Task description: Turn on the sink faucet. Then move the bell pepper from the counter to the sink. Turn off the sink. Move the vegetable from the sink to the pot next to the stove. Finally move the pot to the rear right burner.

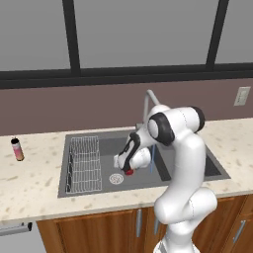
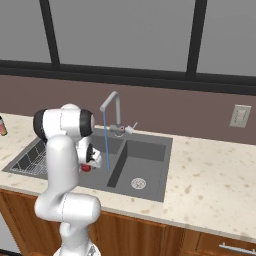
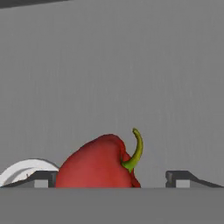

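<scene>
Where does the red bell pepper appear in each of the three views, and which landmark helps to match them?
Left base view: bell pepper just below the hand, right of the round drain.
Right base view: a small red patch beside the arm, in the sink's left basin.
Hand view: bottom centre, between the fingers.
Shared landmark: the sink.

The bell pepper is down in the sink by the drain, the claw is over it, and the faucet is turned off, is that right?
Not quite: the sink faucet is on. The right base view shows a thin blue stream falling from its spout into the sink. The rest holds: the bell pepper lies by the drain with the claw over it.
</scene>
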### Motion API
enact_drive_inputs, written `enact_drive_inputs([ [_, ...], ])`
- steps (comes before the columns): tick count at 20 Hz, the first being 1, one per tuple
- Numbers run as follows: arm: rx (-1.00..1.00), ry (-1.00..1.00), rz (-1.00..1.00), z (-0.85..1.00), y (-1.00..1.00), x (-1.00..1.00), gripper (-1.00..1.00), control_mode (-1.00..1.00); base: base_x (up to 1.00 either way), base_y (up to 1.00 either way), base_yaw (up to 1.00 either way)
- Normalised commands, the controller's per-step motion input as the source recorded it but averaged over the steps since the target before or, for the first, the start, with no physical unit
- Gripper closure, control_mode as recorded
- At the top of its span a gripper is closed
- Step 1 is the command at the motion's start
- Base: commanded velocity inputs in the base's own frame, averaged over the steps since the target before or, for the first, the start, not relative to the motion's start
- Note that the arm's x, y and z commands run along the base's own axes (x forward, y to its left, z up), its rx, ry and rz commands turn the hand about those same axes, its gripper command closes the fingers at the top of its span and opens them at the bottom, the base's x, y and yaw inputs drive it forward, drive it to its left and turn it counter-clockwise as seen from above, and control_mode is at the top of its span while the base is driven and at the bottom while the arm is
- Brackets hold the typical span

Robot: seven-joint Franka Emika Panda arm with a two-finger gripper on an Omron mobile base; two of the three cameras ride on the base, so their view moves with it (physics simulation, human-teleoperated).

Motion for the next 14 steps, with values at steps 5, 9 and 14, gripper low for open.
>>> enact_drive_inputs([
  [5,0.00,-0.02,-0.07,0.40,-0.07,-0.25,-1.00,-1.00,0.00,0.00,0.00],
  [9,0.00,-0.04,-0.07,0.45,-0.10,-0.35,-1.00,-1.00,0.00,0.00,0.00],
  [14,0.00,-0.06,-0.07,0.47,-0.13,-0.41,-1.00,-1.00,0.00,0.00,0.00],
])
